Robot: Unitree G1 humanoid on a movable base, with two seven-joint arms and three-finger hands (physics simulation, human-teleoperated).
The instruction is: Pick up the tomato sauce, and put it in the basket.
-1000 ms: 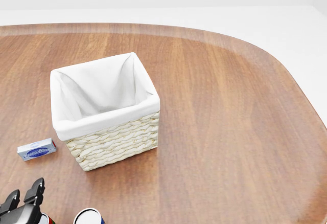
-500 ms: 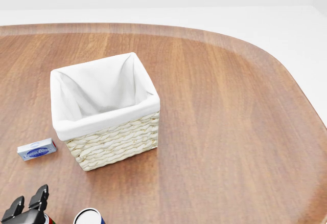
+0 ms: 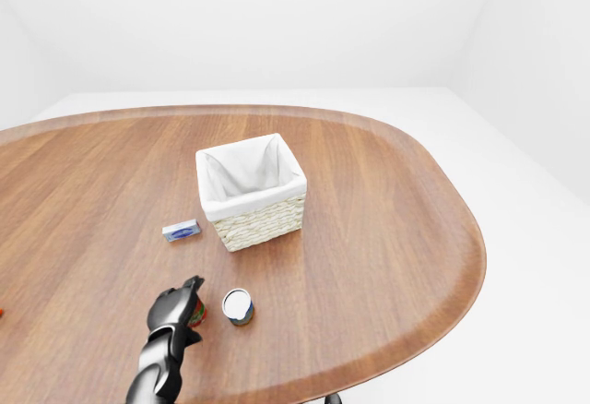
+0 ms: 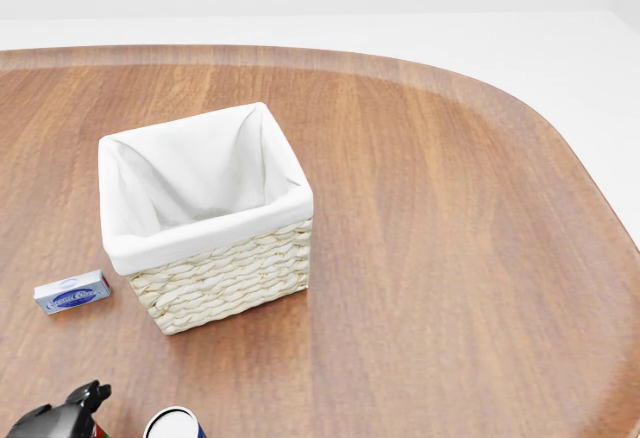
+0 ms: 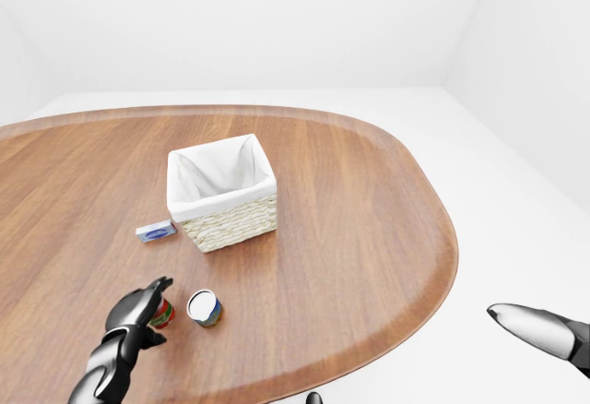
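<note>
The left robot hand was with fingers curled closed around the tomato sauce on the table. Just right stood a white-lidded can, the basket above. The right robot hand was off the table, its grip unclear.

From the left hand, the basket lies at one o'clock, its top open. Between them the counter is bare; a can stands at three o'clock, a small box at twelve.
</note>
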